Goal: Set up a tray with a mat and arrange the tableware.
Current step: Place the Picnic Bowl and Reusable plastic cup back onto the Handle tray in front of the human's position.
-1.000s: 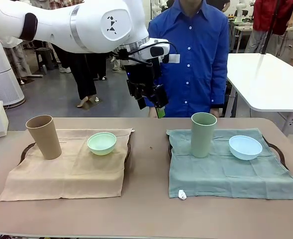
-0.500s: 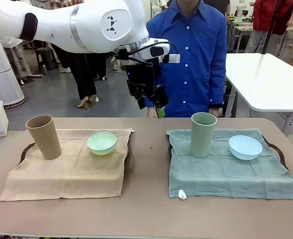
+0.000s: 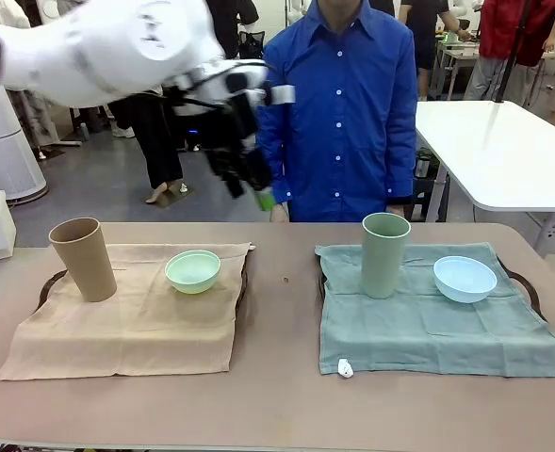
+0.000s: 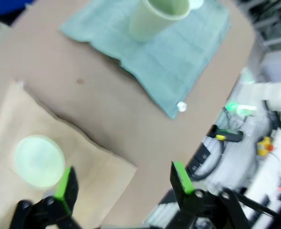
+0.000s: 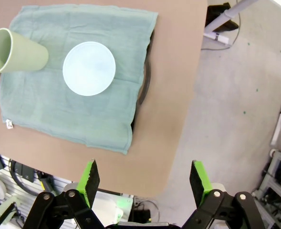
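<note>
- Left hand [image 3: 249,184] released, up over bench [image 3: 277,395] far edge; tan cup [image 3: 84,259] + mint bowl [image 3: 193,270] on tan mat [image 3: 126,330], sage cup [image 3: 383,254] + blue bowl [image 3: 465,279] on green mat [image 3: 437,330].
- Left wrist: left hand [image 4: 123,179] fingers spread, mint bowl [image 4: 38,160] below.
- Right wrist: right hand [image 5: 145,181] released, off bench edge; blue bowl [image 5: 89,68] beside sage cup [image 5: 14,50].
</note>
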